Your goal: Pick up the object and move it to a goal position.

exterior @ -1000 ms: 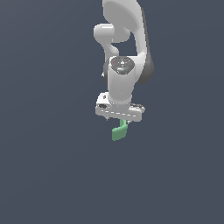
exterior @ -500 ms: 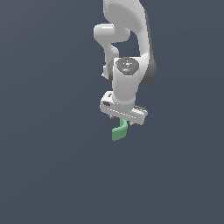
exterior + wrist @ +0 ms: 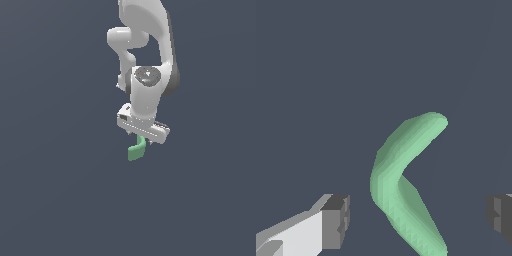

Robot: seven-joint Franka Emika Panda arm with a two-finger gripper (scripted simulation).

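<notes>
The object (image 3: pixel 136 150) is a small matte green bent piece with rounded edges, seen just under the white hand in the exterior view. In the wrist view the object (image 3: pixel 403 175) curves like a boomerang between the two dark fingertips. My gripper (image 3: pixel 142 140) hangs over it with the hand bar slanted, lower toward the exterior view's right. The gripper (image 3: pixel 418 217) is open: one finger (image 3: pixel 337 221) and the other finger (image 3: pixel 500 215) stand wide apart, each with a gap to the green piece. Whether the object rests on the floor I cannot tell.
Only a plain dark grey-blue ground shows around the arm (image 3: pixel 145 45) in both views. No other objects, containers or edges are visible.
The wrist has swung toward the exterior view's right and the hand bar has tilted more. The green object has stayed where it was.
</notes>
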